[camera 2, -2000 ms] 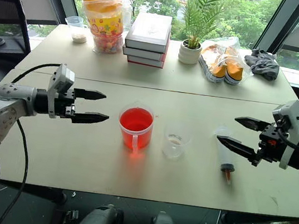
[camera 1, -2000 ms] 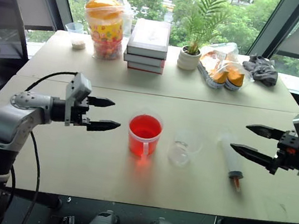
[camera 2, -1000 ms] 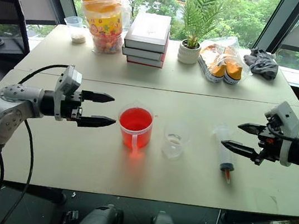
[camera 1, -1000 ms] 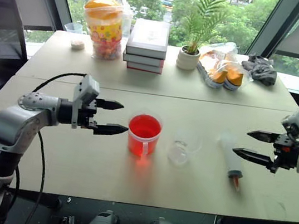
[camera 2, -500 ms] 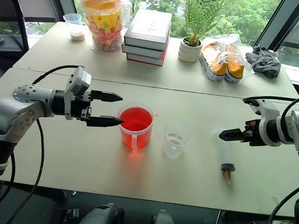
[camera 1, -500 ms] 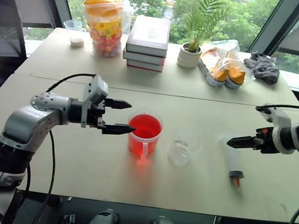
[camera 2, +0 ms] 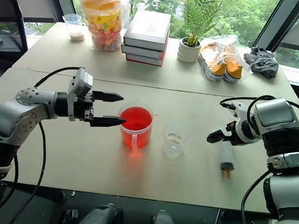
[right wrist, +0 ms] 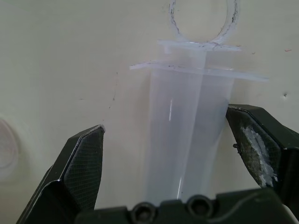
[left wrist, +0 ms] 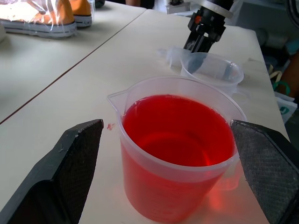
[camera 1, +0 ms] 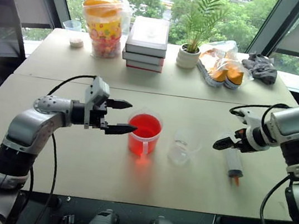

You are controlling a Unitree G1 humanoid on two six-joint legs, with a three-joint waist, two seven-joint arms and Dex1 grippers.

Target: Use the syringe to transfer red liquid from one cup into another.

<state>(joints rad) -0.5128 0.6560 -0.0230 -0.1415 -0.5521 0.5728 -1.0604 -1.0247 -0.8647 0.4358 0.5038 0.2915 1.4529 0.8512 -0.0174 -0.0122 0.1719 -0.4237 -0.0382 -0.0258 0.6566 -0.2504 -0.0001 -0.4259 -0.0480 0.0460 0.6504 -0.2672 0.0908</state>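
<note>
- Right gripper (camera 2: 217, 137) has come down from above the right part of the table (camera 2: 102, 161) and tipped downward since the earlier frames; it now sits over the plunger end of the syringe (camera 2: 225, 152).
- Its wrist view shows the fingers (right wrist: 84, 163) spread wide, one on each side of the clear barrel; the one beside the barrel's edge may touch it, the other stands apart. Nothing is grasped.
- Left gripper (camera 1: 121, 117) has advanced toward the handled cup (camera 1: 144, 135) over the same interval; fingers released and level, one tip just at the cup's rim, the cup between them in the left wrist view (left wrist: 180, 144), not held.
- Syringe lies flat on the table toward the right edge, orange nozzle tip pointing at the near edge, plunger ring toward the far side.
- Red liquid (left wrist: 177, 130) fills most of the handled cup, which stands upright near the middle of the table, handle facing the near edge.
- Smaller cup (camera 2: 174, 140) stands upright between the handled cup and the syringe, close to the former; it looks clear.
- Far edge of the adjoining table: book stack (camera 1: 148, 37), snack jar (camera 1: 103, 23), potted plant (camera 1: 196, 23), bagged shoes (camera 1: 222, 64).
</note>
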